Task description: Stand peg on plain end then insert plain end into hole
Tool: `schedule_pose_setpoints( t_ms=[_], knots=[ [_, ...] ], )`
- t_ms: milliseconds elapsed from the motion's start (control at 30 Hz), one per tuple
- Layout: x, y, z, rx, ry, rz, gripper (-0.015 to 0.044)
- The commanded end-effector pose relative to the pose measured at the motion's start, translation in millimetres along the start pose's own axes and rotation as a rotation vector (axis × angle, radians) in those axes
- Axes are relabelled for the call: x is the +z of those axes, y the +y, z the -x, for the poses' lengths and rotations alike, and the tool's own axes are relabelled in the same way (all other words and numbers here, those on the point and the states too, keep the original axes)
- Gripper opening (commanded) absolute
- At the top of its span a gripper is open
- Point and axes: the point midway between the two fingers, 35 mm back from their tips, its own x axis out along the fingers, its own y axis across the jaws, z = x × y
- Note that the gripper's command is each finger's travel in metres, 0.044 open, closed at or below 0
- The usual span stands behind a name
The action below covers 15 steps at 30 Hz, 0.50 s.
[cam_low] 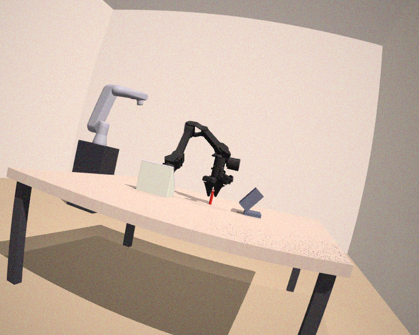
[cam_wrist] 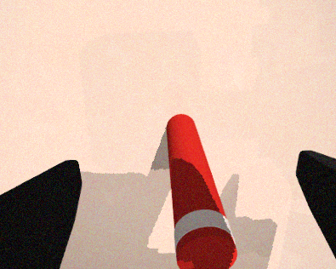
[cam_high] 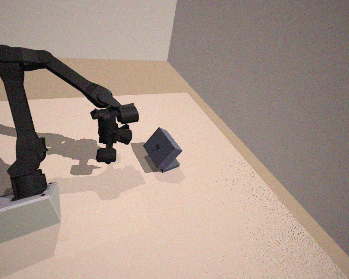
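A red peg (cam_low: 211, 197) (cam_wrist: 181, 139) stands upright on the table. Its grey-white band (cam_wrist: 201, 220) is near the top end, and its plain end is down. My gripper (cam_high: 108, 162) (cam_low: 212, 195) (cam_wrist: 191, 168) points down over the peg and is open. In the wrist view one finger is on each side of the peg, with a gap on both sides. The peg is hidden behind the gripper in the top view. The dark blue-grey sloped panel (cam_high: 162, 155) (cam_low: 251, 199) has one round hole (cam_high: 157, 146) in its face, seen in the top view.
The sloped panel's foot (cam_high: 170, 166) (cam_low: 252, 214) rests on the table (cam_high: 128, 229) (cam_low: 194, 215), a short way from the gripper. The pale green base block (cam_high: 25, 226) (cam_low: 154, 180) is under my arm. A grey arm (cam_low: 103, 107) stands on a dark pedestal (cam_low: 95, 157) behind the table.
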Motion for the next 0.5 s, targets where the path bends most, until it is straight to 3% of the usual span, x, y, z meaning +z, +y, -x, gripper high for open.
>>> schedule_pose_setpoints(
  t_ms=[0, 333, 467],
  knots=[
    [-0.1, 0.3, 0.4, 0.001, 0.001, 0.002, 0.0309],
    [-0.1, 0.3, 0.4, 0.001, 0.001, 0.002, 0.0046],
    [-0.1, 0.3, 0.4, 0.001, 0.001, 0.002, 0.0020]
  ],
)
